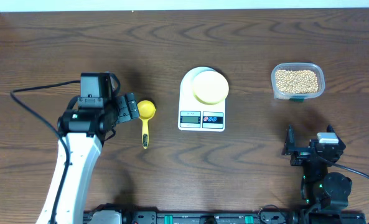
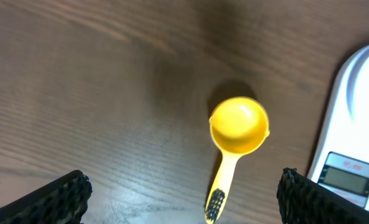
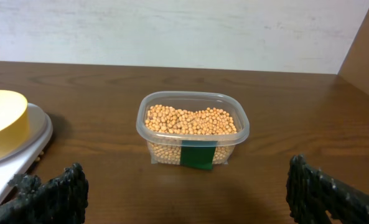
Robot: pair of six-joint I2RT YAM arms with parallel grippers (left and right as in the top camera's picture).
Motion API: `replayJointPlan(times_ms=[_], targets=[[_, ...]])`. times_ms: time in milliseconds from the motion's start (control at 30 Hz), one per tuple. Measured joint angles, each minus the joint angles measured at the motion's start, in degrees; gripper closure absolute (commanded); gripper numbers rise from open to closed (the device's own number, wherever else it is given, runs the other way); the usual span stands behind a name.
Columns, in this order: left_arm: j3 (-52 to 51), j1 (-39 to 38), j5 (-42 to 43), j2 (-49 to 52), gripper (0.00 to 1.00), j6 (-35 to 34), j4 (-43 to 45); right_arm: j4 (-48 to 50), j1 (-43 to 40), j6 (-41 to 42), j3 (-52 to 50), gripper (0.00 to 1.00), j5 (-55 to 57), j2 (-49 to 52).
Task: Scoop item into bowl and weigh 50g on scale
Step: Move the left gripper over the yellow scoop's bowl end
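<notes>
Presently shows left gripper [image 1: 131, 107] spread wide and empty, just beside yellow scoop [image 1: 146, 116] on the table's [image 1: 41, 50] left half. Shows scoop's long axis pointing at the near edge, cup farther, handle nearer. Places bowl [image 1: 210, 87] atop scale [image 1: 201, 119] at table centre, beans [image 1: 297, 79] in clear container [image 1: 317, 93] toward the far right corner. Shows right gripper [image 1: 308, 142] likewise spread, empty, by the near edge. Favours left gripper for the pickup.

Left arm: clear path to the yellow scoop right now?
Probably yes. The left gripper is open and aimed at the scoop, which lies flat, apart from the scale; nothing stands between them.
</notes>
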Motion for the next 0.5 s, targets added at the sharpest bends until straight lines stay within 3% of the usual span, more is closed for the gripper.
replayJointPlan(times_ms=[500], targets=[[7.96, 2.32, 3.56, 13.2, 0.02, 7.48, -2.95, 0.0, 0.02, 0.0, 0.0, 0.01, 0.0, 0.0]])
